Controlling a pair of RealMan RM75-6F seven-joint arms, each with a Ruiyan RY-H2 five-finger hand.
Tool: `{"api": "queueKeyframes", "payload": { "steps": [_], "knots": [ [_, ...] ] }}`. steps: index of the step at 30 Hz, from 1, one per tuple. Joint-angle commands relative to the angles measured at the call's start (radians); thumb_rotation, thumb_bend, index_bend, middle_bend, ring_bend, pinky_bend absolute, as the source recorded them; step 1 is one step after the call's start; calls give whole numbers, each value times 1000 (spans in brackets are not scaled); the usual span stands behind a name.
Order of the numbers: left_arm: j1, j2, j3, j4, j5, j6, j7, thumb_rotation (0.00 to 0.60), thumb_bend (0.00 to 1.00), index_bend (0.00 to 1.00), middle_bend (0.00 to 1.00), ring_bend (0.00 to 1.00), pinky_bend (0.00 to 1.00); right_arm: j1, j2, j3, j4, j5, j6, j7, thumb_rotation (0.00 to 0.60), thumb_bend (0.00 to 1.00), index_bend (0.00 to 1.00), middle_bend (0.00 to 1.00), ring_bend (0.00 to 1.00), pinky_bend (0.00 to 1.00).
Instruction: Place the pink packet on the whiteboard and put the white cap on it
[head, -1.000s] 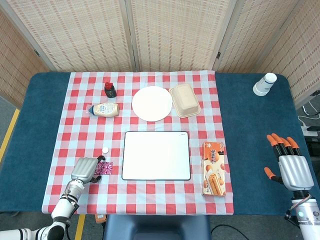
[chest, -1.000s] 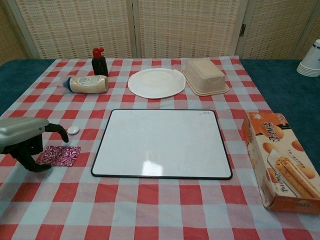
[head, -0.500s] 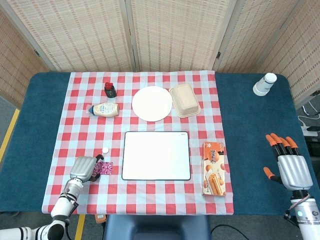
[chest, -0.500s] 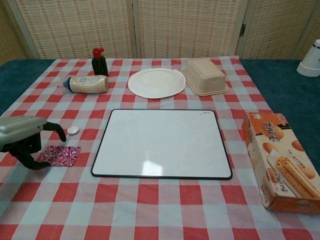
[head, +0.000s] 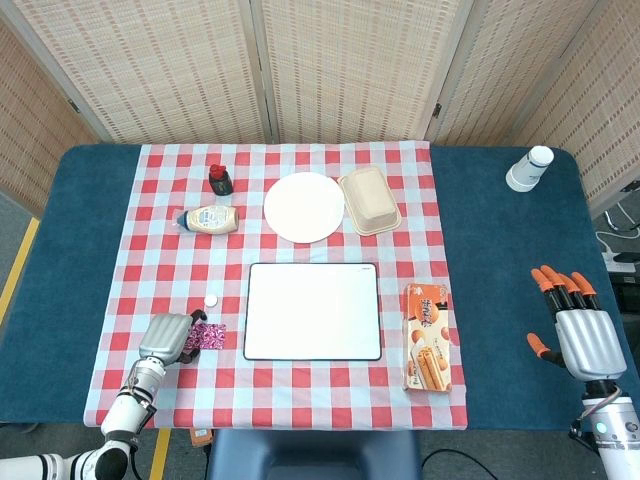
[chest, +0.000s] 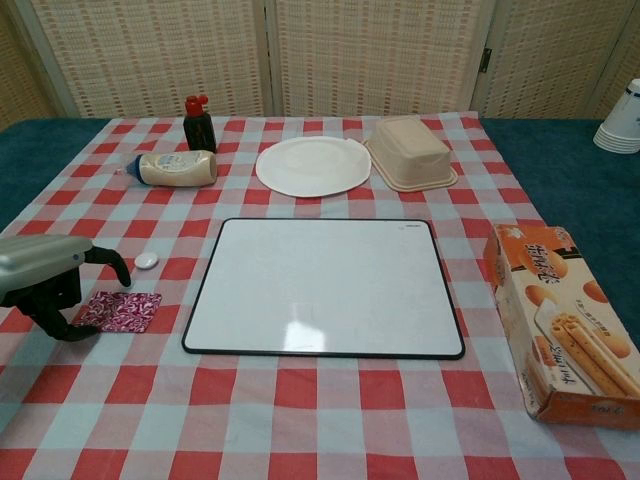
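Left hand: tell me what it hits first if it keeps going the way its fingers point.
Probably the pink packet: the left hand sits at its left edge, fingers aimed rightward. Beyond lies the whiteboard.

We see a woven screen (head: 330, 65) of folding panels behind the table (head: 490, 260), which has a dark blue cover. Over it lies a red-and-white checked cloth (head: 150, 250). Grey floor with a yellow line (head: 18, 268) shows at left.

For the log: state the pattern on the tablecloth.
Red and white checks on the tablecloth, clearest in the chest view.
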Motion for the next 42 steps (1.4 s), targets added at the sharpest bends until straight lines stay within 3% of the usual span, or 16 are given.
{"api": "queueKeyframes", "payload": {
  "steps": [1, 16, 42],
  "knots": [
    [0, 2, 1, 0, -3, -1, -1, 600, 284, 296, 1000, 1000, 1000, 1, -1, 0, 1, 0, -1, -1, 600, 217, 59, 26, 0, 87],
    [-4, -1, 7, 14, -18, -11, -10, 600, 283, 297, 1000, 1000, 1000, 2, -2, 0, 1, 2, -4, -2, 600, 217, 59, 26, 0, 87],
    [4, 7, 5, 4, 14, 20, -26, 600, 295, 393, 1000, 1000, 1000, 5, -1, -2, -1, 9, -13, -7, 600, 217, 58, 26, 0, 87]
  ]
}}
